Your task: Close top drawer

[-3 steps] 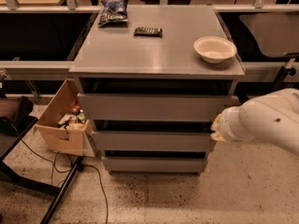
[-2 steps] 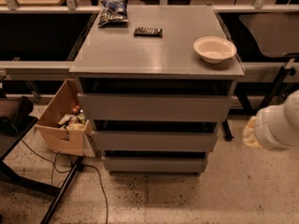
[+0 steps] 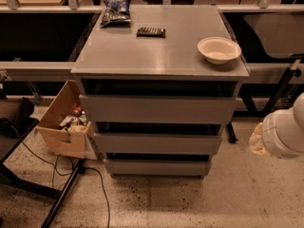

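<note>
Jaws of the gripper (image 3: 257, 139) are showing only as a pale yellowish lump, so I cannot tell whether they are parted or closed. It is hanging at the frame's right edge, mid-height, apart from the cabinet (image 3: 142, 56), tipping the white arm (image 3: 285, 133). At frame centre the top drawer (image 3: 156, 109) is sitting under the cabinet's tabletop, with a dark gap showing above its front.

arm (image 3: 286, 132): glossy white rounded casing; thick barrel-like segment, fine ringed seams around its end; cut off by the frame edge; right of the cabinet (image 3: 156, 56) | gripper (image 3: 257, 139): pale cream-yellow, lumpy outline, on the arm's end nearest the cabinet, low beside its right side
</note>
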`<state>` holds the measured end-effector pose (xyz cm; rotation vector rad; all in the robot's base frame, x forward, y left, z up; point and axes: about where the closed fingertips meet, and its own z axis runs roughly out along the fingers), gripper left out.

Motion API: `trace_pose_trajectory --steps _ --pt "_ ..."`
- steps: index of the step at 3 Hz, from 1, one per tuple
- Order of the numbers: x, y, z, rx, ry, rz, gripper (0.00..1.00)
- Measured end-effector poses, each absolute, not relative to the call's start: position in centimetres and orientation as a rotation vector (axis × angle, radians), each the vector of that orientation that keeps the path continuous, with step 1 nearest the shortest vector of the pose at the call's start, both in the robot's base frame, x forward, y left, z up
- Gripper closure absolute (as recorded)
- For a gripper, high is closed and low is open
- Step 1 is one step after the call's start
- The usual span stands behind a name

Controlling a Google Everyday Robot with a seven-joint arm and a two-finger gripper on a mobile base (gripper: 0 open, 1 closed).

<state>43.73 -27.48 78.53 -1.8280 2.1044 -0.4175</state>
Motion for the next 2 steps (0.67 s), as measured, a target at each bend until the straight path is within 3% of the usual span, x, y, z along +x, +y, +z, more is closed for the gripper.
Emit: trace_pose_trajectory --steps 1,2 --pt "43.73 -27.48 78.53 -1.828 2.104 -0.418 0.45" --pt "43.73 -27.48 78.53 -1.828 2.104 -0.418 0.14"
